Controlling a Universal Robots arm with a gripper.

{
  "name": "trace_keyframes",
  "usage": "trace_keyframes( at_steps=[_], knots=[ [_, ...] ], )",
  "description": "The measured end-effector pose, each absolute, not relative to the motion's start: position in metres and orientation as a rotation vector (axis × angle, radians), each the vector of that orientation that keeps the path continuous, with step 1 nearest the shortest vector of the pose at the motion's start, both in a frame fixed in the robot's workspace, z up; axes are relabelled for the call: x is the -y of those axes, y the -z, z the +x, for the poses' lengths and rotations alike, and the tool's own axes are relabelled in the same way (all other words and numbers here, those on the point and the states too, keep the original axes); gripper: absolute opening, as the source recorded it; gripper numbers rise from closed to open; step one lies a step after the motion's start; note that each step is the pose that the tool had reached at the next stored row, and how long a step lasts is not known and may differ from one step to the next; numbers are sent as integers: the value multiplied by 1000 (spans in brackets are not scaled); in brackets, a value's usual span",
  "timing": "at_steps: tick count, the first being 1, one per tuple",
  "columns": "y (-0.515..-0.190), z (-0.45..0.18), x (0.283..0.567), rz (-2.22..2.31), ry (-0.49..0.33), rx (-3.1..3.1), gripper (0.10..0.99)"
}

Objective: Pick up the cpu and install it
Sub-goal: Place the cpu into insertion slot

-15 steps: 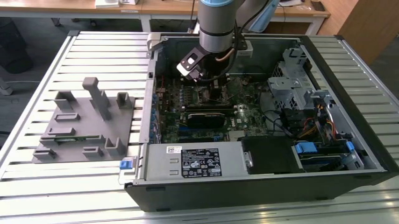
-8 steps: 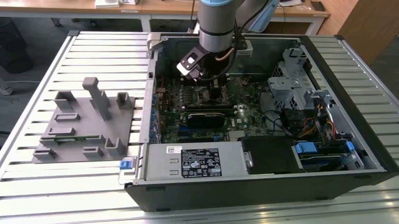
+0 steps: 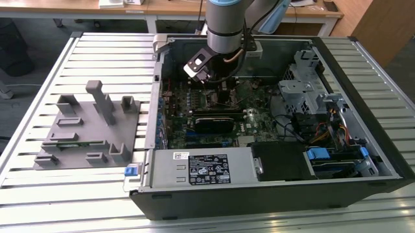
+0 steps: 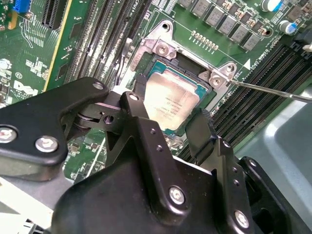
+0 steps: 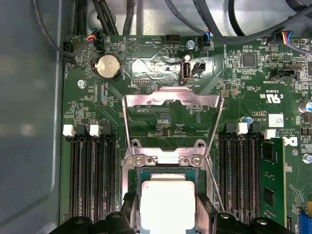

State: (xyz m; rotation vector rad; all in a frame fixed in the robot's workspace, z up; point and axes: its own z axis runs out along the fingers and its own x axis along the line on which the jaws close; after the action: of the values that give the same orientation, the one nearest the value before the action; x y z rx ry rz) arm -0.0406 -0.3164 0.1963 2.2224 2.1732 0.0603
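I saw the arm (image 3: 224, 24) drop from the upper middle of the exterior view into the open computer case (image 3: 272, 196), with the end effector (image 3: 222, 94) low over the motherboard (image 3: 259, 121). In both wrist views its two black fingers (image 4: 199, 127) were open at opposite edges of the cpu (image 4: 170, 100), which sat silver top up inside the socket frame (image 4: 161, 46).

Room was tight. Memory slots (image 5: 92, 180) ran just beside the socket on both flanks, and a thin lever wire (image 4: 273, 90) passed close to one finger.

The first wrist view gave me the cpu (image 5: 165, 202), the load plate (image 5: 170, 114) standing raised beyond it, and a green memory stick (image 5: 273, 180) seated in a slot. The exterior view showed a grey fixture (image 3: 77, 158) on the slatted table (image 3: 97, 46) at the exterior view's left, well apart from the case.
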Motion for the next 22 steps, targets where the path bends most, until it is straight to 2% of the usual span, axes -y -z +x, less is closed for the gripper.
trace_keyframes(
  at_steps=[12,13,14,15,17,20,21,22],
  knots=[
    [-205,-41,316,2222,-58,-2171,584],
    [-206,-41,316,2222,-57,-2171,525],
    [-206,-41,316,2222,-57,-2171,525],
    [-206,-41,317,2222,-57,-2171,463],
    [-206,-41,318,2222,-57,-2171,463],
    [-206,-41,319,2222,-57,-2171,290],
    [-207,-41,319,2222,-56,-2171,290],
    [-207,-40,319,2222,-57,-2171,231]
  ],
)
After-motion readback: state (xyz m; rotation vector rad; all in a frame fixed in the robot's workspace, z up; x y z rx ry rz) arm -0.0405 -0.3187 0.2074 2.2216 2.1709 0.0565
